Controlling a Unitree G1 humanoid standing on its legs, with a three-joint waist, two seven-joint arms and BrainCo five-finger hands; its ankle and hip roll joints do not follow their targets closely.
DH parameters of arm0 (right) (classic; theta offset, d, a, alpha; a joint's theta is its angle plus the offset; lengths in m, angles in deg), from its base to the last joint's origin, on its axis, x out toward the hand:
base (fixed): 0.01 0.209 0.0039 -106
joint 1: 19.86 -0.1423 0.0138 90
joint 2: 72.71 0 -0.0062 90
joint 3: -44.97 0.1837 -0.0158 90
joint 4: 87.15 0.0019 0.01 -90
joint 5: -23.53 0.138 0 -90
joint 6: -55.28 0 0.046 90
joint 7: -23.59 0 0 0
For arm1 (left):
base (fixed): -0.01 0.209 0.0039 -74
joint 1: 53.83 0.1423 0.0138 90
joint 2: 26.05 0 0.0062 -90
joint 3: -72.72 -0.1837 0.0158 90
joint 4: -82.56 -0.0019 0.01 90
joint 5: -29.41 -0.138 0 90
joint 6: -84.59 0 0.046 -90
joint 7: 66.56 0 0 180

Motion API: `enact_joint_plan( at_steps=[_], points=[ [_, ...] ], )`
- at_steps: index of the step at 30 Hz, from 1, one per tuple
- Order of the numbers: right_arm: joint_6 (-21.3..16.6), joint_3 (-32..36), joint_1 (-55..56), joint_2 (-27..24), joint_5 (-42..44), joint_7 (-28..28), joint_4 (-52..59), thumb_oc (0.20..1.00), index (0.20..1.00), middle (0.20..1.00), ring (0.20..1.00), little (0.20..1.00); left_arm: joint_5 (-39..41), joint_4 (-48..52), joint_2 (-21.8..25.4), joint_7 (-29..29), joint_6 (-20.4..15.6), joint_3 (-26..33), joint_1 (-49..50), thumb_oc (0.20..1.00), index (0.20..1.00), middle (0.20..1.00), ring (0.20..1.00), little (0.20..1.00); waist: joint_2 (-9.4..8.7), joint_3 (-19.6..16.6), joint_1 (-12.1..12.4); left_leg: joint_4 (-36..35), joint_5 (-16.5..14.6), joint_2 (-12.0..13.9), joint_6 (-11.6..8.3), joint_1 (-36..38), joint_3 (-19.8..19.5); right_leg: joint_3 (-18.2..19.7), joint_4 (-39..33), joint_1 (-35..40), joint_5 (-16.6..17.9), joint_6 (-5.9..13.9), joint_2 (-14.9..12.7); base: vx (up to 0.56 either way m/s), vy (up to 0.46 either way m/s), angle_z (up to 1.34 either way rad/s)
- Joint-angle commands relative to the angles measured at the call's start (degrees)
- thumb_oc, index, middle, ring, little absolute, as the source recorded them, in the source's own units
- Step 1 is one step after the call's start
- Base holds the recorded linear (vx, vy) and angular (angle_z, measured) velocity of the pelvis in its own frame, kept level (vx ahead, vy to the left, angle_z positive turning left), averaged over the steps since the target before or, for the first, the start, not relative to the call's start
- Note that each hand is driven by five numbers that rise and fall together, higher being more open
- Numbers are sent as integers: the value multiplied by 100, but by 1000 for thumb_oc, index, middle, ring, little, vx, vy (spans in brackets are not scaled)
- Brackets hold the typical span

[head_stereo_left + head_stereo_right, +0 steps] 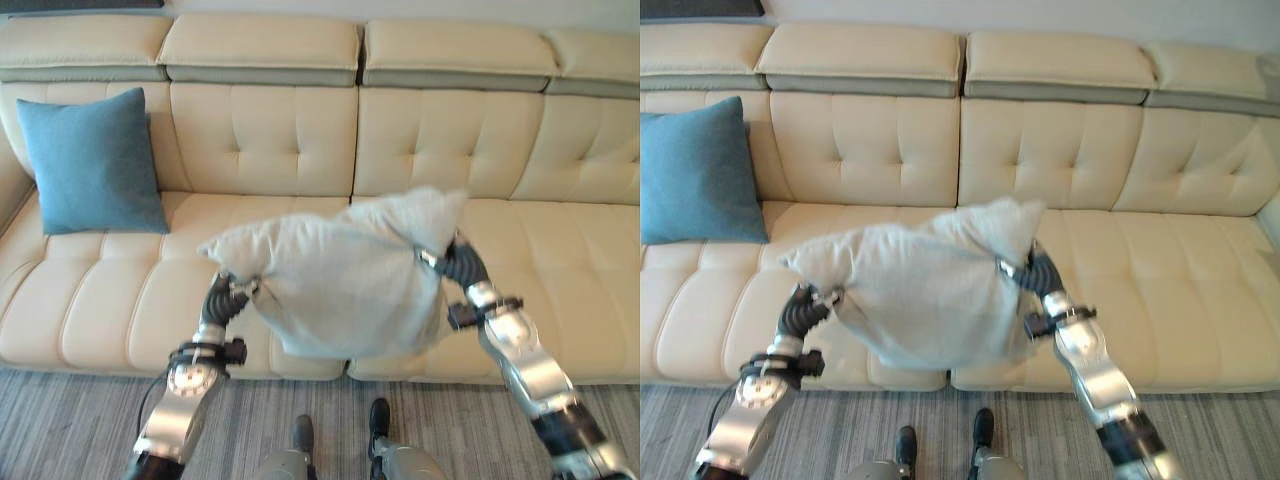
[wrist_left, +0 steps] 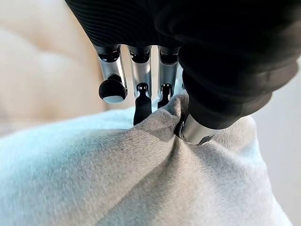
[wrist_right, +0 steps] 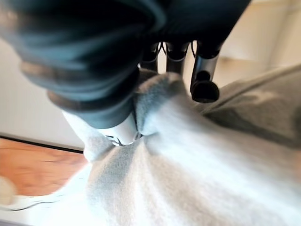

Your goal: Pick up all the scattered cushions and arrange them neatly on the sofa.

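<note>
Cushion (image 1: 340,285), grey, pinched near its upper corners: left hand (image 2: 155,94) and right hand (image 3: 141,113) each clamp a fold of fabric. It hangs above the sofa (image 1: 560,260) seat. Soft, light, sagging; corners seem the surest hold. Blue cushion (image 1: 92,162) leans at sofa's left.

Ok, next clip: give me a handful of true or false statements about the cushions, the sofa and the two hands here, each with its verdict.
1. The light grey fabric cushion is held by both hands. True: the left hand and the right hand each pinch a corner.
2. The grey cushion lies on the carpet. False: it is held up in front of the cream tufted sofa.
3. A blue square cushion leans upright against the sofa's backrest. True.
4. The blue cushion is at the sofa's right end. False: it is at the left end.
5. The left hand is open and idle. False: its fingers grip grey fabric.
</note>
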Motion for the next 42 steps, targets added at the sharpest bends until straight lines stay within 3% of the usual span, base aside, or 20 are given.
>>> enact_joint_plan(
  at_steps=[1,2,3,4,6,9,17,18,19,23,29,31,33,34,35,38,40,42],
  points=[
    [-807,-267,-757,375,-136,-471,223,200,200,200,200,200,-206,-53,133,-426,-779,-349,-1032,200,200,200,200,200,20,-140,22,233,-590,150,-309,65,-57,106,779,-147,-912,416,-343,-155,-62,15],
    [-834,-403,-1398,437,-281,-862,-249,200,200,200,200,200,-300,-465,223,-790,-830,-565,-1782,200,200,200,200,200,76,-81,25,165,-486,153,-332,-108,-54,113,755,-312,-872,421,-339,-74,-26,2],
    [-850,-400,-1448,436,-282,-873,-286,200,200,200,200,200,-300,-507,223,-801,-848,-576,-1840,200,200,200,200,200,74,-66,29,166,-480,152,-332,-128,-54,114,761,-334,-870,420,-341,-158,-59,2],
    [-845,-498,-2322,370,-418,-1342,-982,200,200,200,200,200,-332,-1066,303,-1222,-902,-851,-2795,200,200,200,200,200,120,25,40,117,-373,165,-386,-344,-70,113,792,-546,-848,434,-323,-99,-33,1],
    [-827,-537,-2654,310,-468,-1517,-1293,200,200,200,200,200,-338,-1292,350,-1374,-915,-950,-3174,200,200,200,200,200,134,18,43,84,-291,157,-400,-444,-76,115,788,-640,-809,439,-324,-84,-33,0],
    [-787,-675,-3945,80,-566,-2140,-2464,200,200,200,200,200,-303,-2357,515,-1933,-939,-1267,-4634,200,200,200,200,200,225,184,75,-51,-69,177,-478,-778,-137,119,852,-1006,-776,474,-326,-75,-47,5],
    [-829,-1157,-5642,-479,-534,-2732,-3985,200,200,200,200,200,-439,-4247,1010,-2256,-759,-1896,-6641,206,206,206,206,206,326,429,86,-340,287,200,-571,-1410,-219,219,884,-1776,-605,556,-294,-62,-28,4],
    [-757,-1254,-5821,-628,-440,-2749,-4270,561,561,561,561,561,-326,-4551,1057,-2159,-707,-1984,-6855,1000,1000,1000,1000,1000,351,455,77,-392,326,204,-590,-1550,-233,234,875,-1926,-599,571,-280,-32,-17,2],
    [-730,-1279,-5891,-684,-403,-2755,-4356,1000,1000,1000,1000,1000,-294,-4642,1107,-2134,-687,-2016,-6940,1000,1000,1000,1000,1000,367,475,75,-414,383,199,-593,-1624,-251,236,865,-2009,-564,573,-278,0,0,0],
    [-529,-1309,-5827,-964,-330,-2730,-4366,1000,1000,1000,1000,1000,-330,-4721,1358,-2020,-578,-2012,-6879,1000,1000,1000,1000,1000,381,479,50,-436,410,174,-626,-1816,-308,238,889,-2193,-586,561,-242,25,-23,2],
    [-534,-991,-5594,-1203,-89,-2814,-4348,1000,1000,1000,1000,1000,-210,-4637,1641,-1983,-599,-1768,-6501,1000,1000,1000,1000,1000,351,410,48,-436,358,180,-638,-1751,-334,242,831,-2082,-594,558,-225,36,-10,3],
    [-518,-610,-5131,-1555,265,-2668,-4191,1000,1000,1000,1000,1000,501,-4425,1998,-1523,-769,-1329,-5866,1000,1000,1000,1000,1000,333,334,45,-436,337,191,-649,-1553,-336,223,778,-1859,-595,543,-220,40,11,4],
    [-526,-476,-4923,-1629,387,-2583,-4072,1000,1000,1000,1000,1000,717,-4264,2052,-1401,-839,-1137,-5608,1000,1000,1000,1000,1000,338,312,49,-436,288,198,-653,-1457,-320,225,776,-1758,-643,538,-215,73,18,1],
    [-535,-149,-4381,-1741,514,-2398,-3726,1000,1000,1000,1000,1000,935,-3812,2104,-1239,-924,-739,-4958,1000,1000,1000,1000,1000,334,288,46,-436,251,210,-654,-1305,-304,205,760,-1585,-671,526,-216,59,18,-2],
    [-525,-138,-4342,-1736,507,-2398,-3693,1000,1000,1000,1000,1000,929,-3773,2105,-1240,-913,-716,-4907,1000,1000,1000,1000,1000,333,276,38,-436,277,205,-651,-1314,-305,203,746,-1586,-640,524,-220,41,14,-1],
    [-555,610,-2719,-1651,402,-2018,-2595,1000,1000,1000,1000,1000,1099,-2472,1782,-992,-1028,89,-3312,1000,1000,1000,1000,1000,307,194,12,-436,156,193,-630,-1024,-285,180,678,-1245,-696,501,-222,78,15,4],
    [-593,1295,-962,-1234,535,-1305,-1698,1000,1000,1000,1000,1000,1248,-1865,1218,-450,-933,604,-1761,1000,1000,1000,1000,1000,242,4,-78,-436,23,186,-580,-688,-228,155,582,-849,-728,496,-234,123,44,5],
    [-579,1313,-910,-1222,529,-1303,-1658,1000,1000,1000,1000,1000,1244,-1834,1217,-451,-922,604,-1722,1000,1000,1000,1000,1000,235,-28,-80,-436,48,179,-576,-711,-233,149,556,-857,-694,496,-240,84,40,-3]
  ],
)
